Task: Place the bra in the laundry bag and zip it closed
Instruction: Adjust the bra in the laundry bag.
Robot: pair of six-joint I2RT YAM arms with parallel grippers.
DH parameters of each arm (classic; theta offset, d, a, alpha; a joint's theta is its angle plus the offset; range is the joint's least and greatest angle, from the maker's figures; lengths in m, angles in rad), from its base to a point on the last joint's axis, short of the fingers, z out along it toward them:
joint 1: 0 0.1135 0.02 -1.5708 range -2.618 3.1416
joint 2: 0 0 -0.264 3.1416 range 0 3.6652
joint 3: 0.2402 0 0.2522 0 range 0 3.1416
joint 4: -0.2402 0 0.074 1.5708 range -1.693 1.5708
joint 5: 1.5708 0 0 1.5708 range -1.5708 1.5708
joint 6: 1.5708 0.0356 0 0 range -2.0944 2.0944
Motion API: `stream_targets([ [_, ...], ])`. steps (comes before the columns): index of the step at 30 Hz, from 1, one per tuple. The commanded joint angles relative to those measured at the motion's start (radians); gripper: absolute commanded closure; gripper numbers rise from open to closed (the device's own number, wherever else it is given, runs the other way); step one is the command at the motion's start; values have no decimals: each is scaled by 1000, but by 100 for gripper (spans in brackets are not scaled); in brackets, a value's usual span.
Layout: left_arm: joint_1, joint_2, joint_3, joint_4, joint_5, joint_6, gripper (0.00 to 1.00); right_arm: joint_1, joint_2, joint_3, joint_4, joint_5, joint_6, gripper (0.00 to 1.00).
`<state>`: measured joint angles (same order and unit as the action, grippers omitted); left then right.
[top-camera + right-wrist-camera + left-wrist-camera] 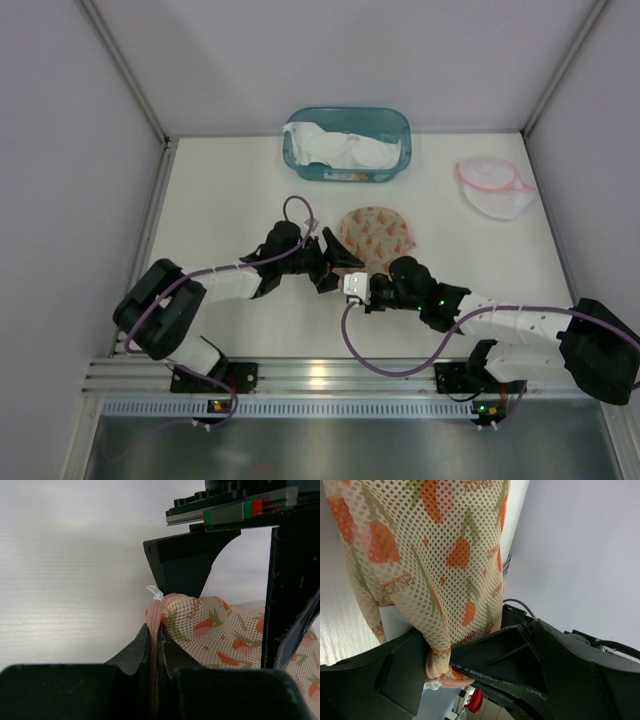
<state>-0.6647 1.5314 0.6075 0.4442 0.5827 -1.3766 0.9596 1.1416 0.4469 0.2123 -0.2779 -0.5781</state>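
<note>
Top external view, robot workcell: a floral mesh laundry bag (378, 232) lies near the middle of the white tabletop (220, 200), both arms reaching in at its near edge. The left gripper (340, 264) stands spread wide at that edge. The left wrist camera shows the bag's gathered fabric (435, 555) and its pink trim running down between the parted fingers (395, 680), which do not clamp it. The right gripper (358, 281) meets the bag from the right side. Its wrist camera shows the jaws closed tight on the bag's pink zipper (154, 630), with a small white pull tab (155, 592) standing just above the pinch and the mesh (220, 635) bunched beside it. White bras (330, 148) sit in a teal bin (345, 177) at the middle of the tabletop's far edge. A second mesh bag (493, 188), white with a pink rim, rests near the far right corner. Whether the floral bag holds anything cannot be told.
</note>
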Motion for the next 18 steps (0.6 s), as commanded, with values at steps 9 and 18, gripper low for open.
stream_targets([
  [9,172,-194,-26,-235,131,240,20,8,-45,10,110,78,61,100],
  [18,261,-306,-25,-294,209,422,40,-12,-48,10,101,80,87,100],
])
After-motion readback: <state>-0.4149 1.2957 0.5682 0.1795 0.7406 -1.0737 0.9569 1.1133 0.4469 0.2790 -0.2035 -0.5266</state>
